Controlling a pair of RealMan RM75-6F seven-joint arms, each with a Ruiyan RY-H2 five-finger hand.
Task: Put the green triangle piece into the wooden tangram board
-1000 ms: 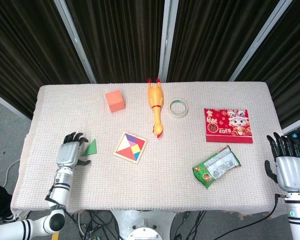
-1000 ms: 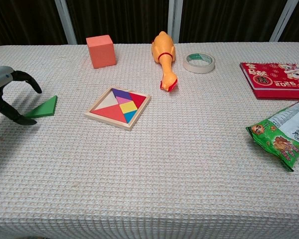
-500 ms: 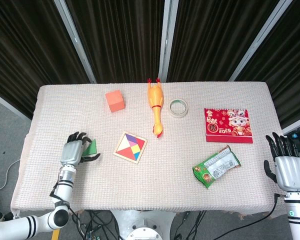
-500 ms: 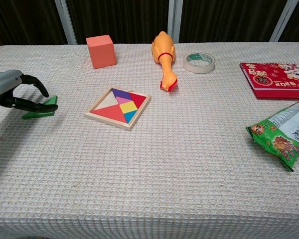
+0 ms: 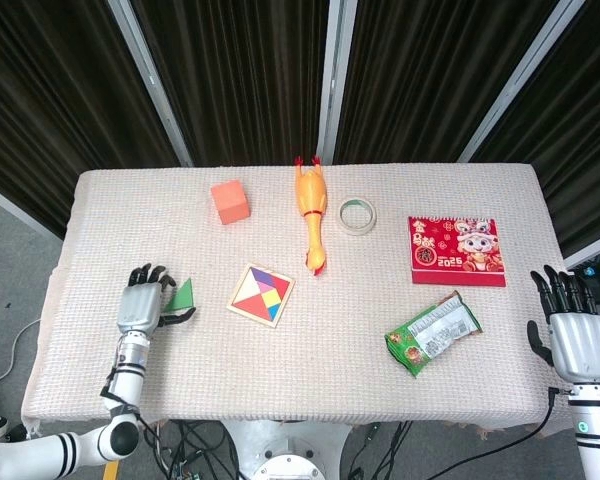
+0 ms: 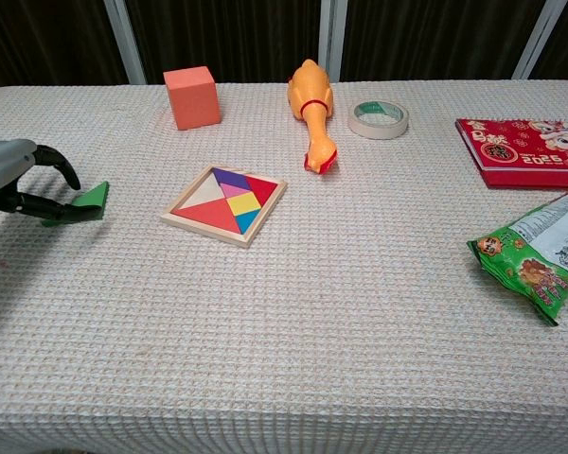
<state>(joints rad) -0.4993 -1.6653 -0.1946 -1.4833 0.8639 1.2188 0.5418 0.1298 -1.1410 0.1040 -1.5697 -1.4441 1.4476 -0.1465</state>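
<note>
The green triangle piece (image 5: 185, 293) (image 6: 93, 197) is at the table's left side, lying flat on the cloth. My left hand (image 5: 145, 305) (image 6: 19, 180) is open at its left end, not gripping it. The wooden tangram board (image 5: 261, 294) (image 6: 224, 204) lies a short way to the right of the piece, filled with coloured pieces and an empty gap at its left corner. My right hand (image 5: 575, 335) hangs open beyond the table's right edge, fingers spread, holding nothing; the chest view does not show it.
An orange cube (image 5: 229, 201) and a rubber chicken (image 5: 312, 212) lie behind the board. A tape roll (image 5: 357, 215), a red calendar (image 5: 457, 250) and a green snack bag (image 5: 433, 332) occupy the right half.
My left hand reached right onto the triangle, then drew back slightly left. The piece still lies flat on the cloth. The right hand stayed put.
</note>
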